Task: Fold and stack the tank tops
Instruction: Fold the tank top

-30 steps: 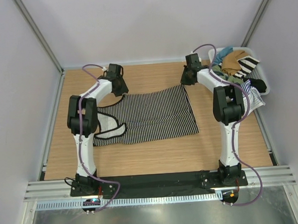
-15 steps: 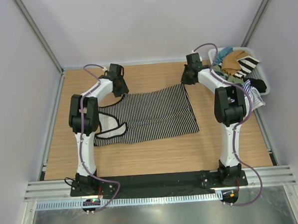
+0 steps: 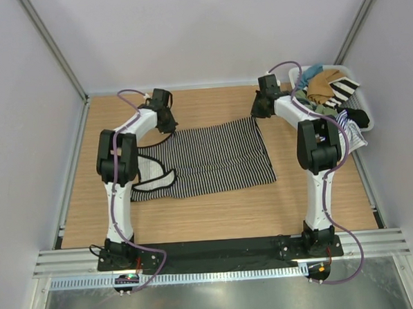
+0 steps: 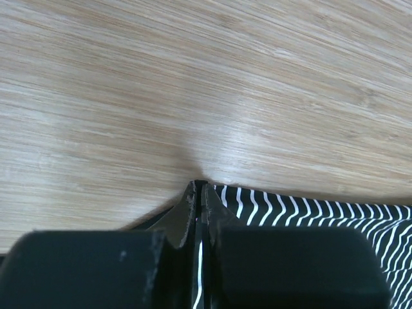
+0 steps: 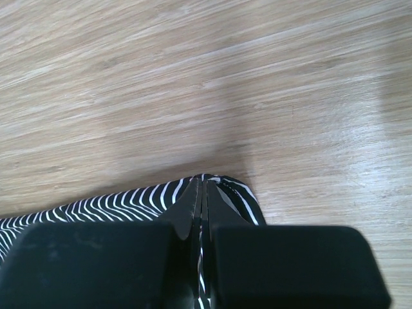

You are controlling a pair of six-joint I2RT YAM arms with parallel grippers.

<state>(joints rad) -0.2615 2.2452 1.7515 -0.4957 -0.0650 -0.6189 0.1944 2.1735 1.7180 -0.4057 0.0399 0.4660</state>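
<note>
Right arm (image 3: pixel 316 149) partly hides blue-and-white top (image 3: pixel 355 134).

Your left arm (image 3: pixel 117 159) has edged slightly toward 3 o'clock in the overhead view, so its elbow and wrist sit a touch further right than a second ago. Your left gripper (image 4: pixel 198 190) has closed again, and its fingers now meet on the 11 o'clock corner of the black-and-white tank top (image 4: pixel 309 212).
</note>
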